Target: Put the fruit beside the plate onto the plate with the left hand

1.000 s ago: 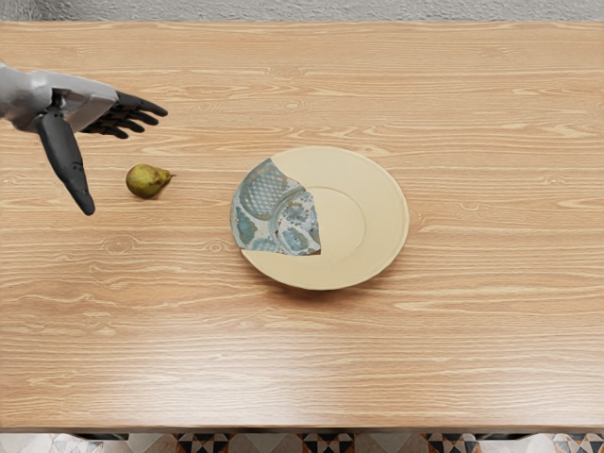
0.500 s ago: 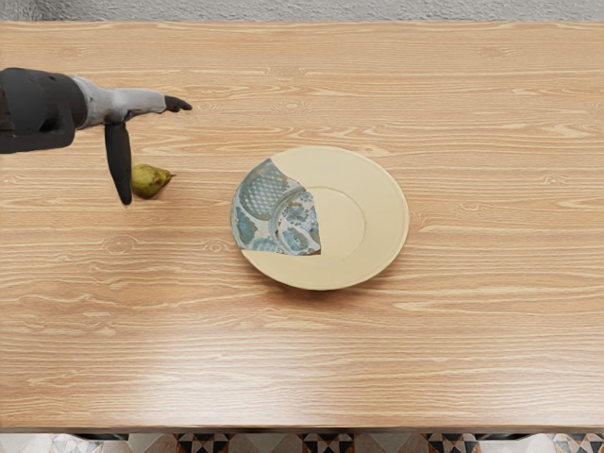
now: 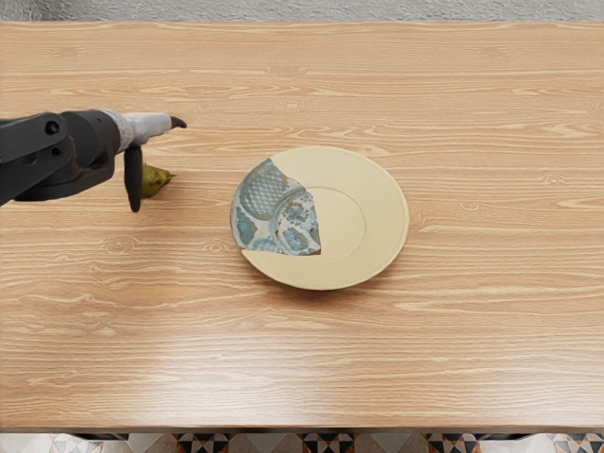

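A small green-yellow pear (image 3: 158,178) lies on the wooden table, left of the plate. Only its right part shows, because my left hand (image 3: 153,159) hovers right over it. The hand's arm comes in from the left edge. Its thumb (image 3: 133,187) hangs down in front of the pear's left side, and the other fingers (image 3: 174,122) stretch to the right behind the fruit. The hand is open and holds nothing. The cream plate (image 3: 389,215) sits at the table's middle with a blue patterned patch (image 3: 274,213) on its left half. My right arm does not show.
The wooden table (image 3: 453,359) spans the whole view, its front edge running along the bottom. A strip of bare wood roughly a hand's width lies between the pear and the plate's left rim.
My left arm has pushed further right and dropped lower, so the hand now covers the pear's left part. The thumb has swung closer to the fruit. Pear and plate have not moved.
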